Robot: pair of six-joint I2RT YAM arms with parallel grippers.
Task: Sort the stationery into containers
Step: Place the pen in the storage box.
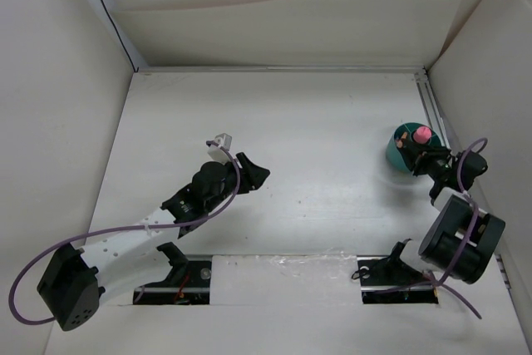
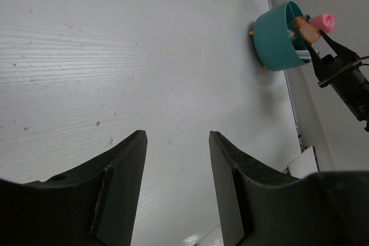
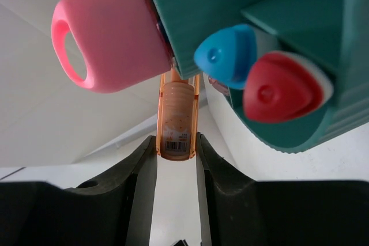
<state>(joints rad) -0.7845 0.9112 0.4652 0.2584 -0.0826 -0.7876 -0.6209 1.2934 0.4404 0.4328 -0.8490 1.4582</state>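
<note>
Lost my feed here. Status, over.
Left pincer open, empty. Right pincer shut on orange tube at teal organizer. Inside it: blue cap, red cap.

Top external: my fixed overhead, set high behind the near edge, facing down on the whole desk (image 1: 316,122).
Left wrist: low, looking out between its own fingers (image 2: 115,194) across the desk to the distant teal organizer (image 2: 277,38).
Right wrist: close against that organizer.
I find the organizer in all three views.

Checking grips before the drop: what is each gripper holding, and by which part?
Right gripper clamps the slim orange translucent tube by its barcoded end; left gripper holds nothing.
</note>
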